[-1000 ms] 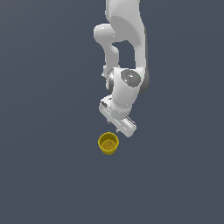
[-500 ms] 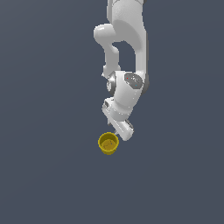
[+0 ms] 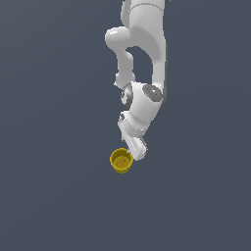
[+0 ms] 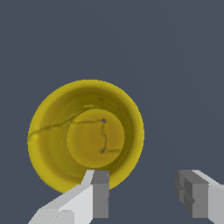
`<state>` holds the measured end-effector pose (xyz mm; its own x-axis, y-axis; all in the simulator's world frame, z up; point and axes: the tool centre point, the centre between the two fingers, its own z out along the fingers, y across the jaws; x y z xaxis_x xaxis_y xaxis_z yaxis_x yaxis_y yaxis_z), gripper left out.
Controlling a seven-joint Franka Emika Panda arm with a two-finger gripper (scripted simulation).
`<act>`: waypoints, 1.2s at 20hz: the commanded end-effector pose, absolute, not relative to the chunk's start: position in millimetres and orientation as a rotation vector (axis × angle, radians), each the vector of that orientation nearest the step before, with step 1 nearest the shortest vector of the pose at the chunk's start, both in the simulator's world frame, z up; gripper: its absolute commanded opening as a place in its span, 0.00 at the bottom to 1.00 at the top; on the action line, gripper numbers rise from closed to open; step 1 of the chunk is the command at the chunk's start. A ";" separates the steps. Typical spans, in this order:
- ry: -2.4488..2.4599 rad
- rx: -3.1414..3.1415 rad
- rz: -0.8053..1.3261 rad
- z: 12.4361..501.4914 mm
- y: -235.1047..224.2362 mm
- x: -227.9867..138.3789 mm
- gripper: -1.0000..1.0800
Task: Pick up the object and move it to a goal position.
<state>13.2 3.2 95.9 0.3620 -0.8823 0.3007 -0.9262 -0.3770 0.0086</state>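
Exterior view: far, high. Wrist view: close, straight down; both share cup (image 3: 120, 161).

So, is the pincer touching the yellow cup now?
Cannot tell. In the wrist view one finger overlaps the yellow cup rim, the other stands outside; neither view shows its height plainly. The pincer is open.

One yellow cup (image 3: 120, 161) is in the scene, the only loose object on the single plain grey surface (image 3: 49, 196). One white robot arm (image 3: 142, 59) is present, and it carries one hand (image 4: 142, 192). That hand has two fingers (image 4: 98, 194), both visible in the wrist view. The cup has one hollow, with thin dark lines across its inside.
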 end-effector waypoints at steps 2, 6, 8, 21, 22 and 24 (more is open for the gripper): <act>-1.715 2.389 0.405 93.5 3.0 14.9 0.62; -1.779 2.341 0.437 91.5 3.0 16.3 0.62; -1.804 2.323 0.450 90.7 3.1 16.9 0.62; -1.953 2.204 0.529 87.2 -7.1 24.0 0.62; -1.958 2.201 0.532 87.1 -7.3 24.2 0.62; -1.963 2.196 0.535 87.0 -7.4 24.4 0.62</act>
